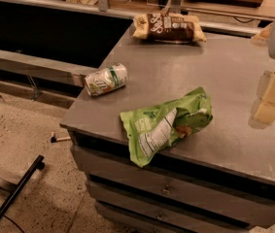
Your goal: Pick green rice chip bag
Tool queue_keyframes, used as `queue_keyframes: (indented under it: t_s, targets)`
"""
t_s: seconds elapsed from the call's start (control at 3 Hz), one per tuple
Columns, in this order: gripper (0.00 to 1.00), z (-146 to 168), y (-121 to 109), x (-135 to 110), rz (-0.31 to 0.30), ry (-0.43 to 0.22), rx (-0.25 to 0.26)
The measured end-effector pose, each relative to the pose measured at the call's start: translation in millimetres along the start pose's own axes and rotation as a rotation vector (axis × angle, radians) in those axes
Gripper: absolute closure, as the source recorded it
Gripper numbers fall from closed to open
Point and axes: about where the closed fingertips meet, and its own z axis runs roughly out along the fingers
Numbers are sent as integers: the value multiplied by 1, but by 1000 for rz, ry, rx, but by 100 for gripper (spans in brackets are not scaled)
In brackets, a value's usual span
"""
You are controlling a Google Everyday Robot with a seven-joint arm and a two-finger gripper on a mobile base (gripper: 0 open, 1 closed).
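Observation:
The green rice chip bag [168, 123] lies crumpled on the grey countertop [234, 76] near its front edge. It is bright lime green with a white nutrition panel facing up, and its lower left corner hangs over the edge. My gripper [266, 100] hovers at the right edge of the view, above the counter and to the right of the bag. It is apart from the bag, open and empty.
A green-and-white drink can [106, 79] lies on its side near the counter's left edge. A tan-and-brown snack bag [169, 27] lies at the counter's far edge. Drawers [176, 188] sit below the counter front. A black bar [13, 193] lies on the floor at the left.

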Motion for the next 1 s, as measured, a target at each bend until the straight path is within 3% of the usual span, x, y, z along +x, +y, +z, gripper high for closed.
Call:
queue_keyframes:
  t_s: [0.33,0.67,1.0]
  targets:
    - [0,0,0,0,0,0,0]
    - [0,12,7,-18,-80,6,15]
    - [0,33,23,-56,-230,-15,20]
